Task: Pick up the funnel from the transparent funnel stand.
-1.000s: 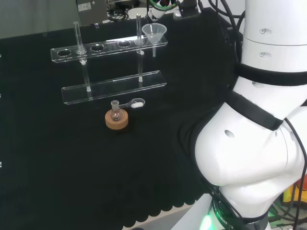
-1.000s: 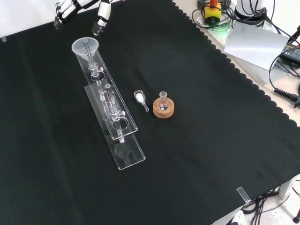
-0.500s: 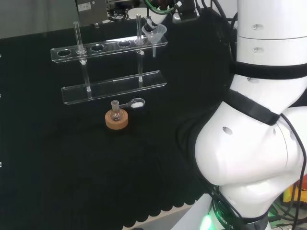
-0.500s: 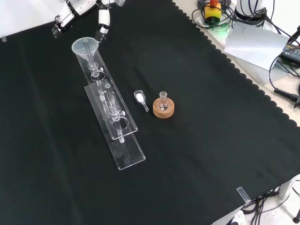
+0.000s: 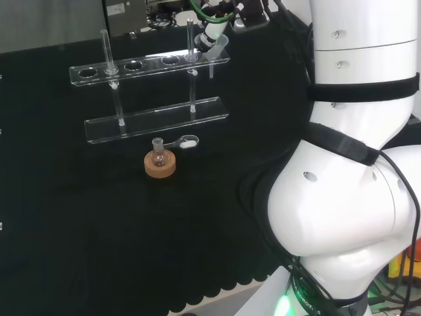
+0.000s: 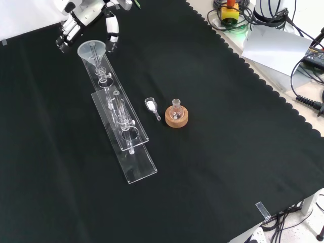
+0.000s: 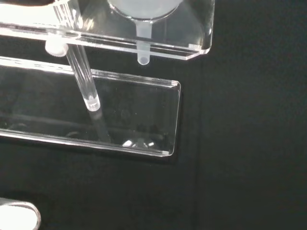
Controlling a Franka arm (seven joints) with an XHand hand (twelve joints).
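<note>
The clear funnel (image 6: 92,49) sits in the end hole of the transparent stand (image 6: 132,152), its stem hanging below the upper shelf (image 7: 192,34). In the wrist view the funnel stem (image 7: 143,45) is close, above the stand's base plate (image 7: 144,112). In the front view the hand (image 6: 87,14) hovers over the funnel. Its fingers (image 6: 65,38) are on one side of the rim and the thumb (image 6: 111,36) on the other, both apart from it. The hand is open. In the head view the hand (image 5: 212,31) covers much of the funnel (image 5: 219,45).
A small flask on a cork ring (image 6: 177,118) and a little scoop with white powder (image 6: 150,105) lie beside the stand. A thin upright rod (image 5: 105,49) rises at the stand's other end. The arm's white links (image 5: 355,197) stand at the head view's right.
The hand has come down toward the funnel. Its fingers and thumb now reach either side of the rim. The funnel and stand have not moved.
</note>
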